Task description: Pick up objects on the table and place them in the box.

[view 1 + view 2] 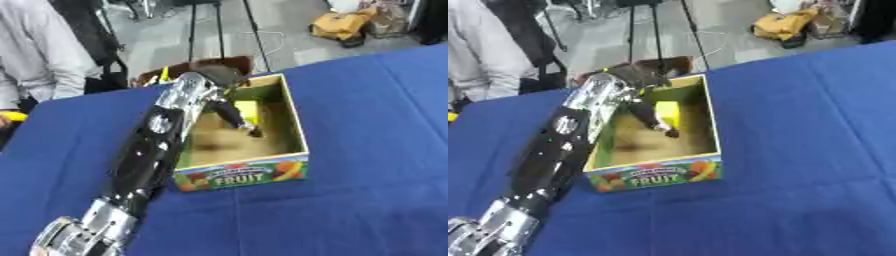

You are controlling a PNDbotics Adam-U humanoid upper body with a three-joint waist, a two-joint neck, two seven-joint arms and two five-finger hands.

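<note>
My left hand reaches down into the box. The yellow object lies just beside my fingers. I cannot tell whether they grip it.

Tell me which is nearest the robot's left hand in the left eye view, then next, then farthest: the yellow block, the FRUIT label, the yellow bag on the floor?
From the left hand:
1. Yellow block, beside the fingers, inside the cardboard box.
2. FRUIT label, on the box's near wall.
3. Yellow bag, on the floor beyond the table.
</note>
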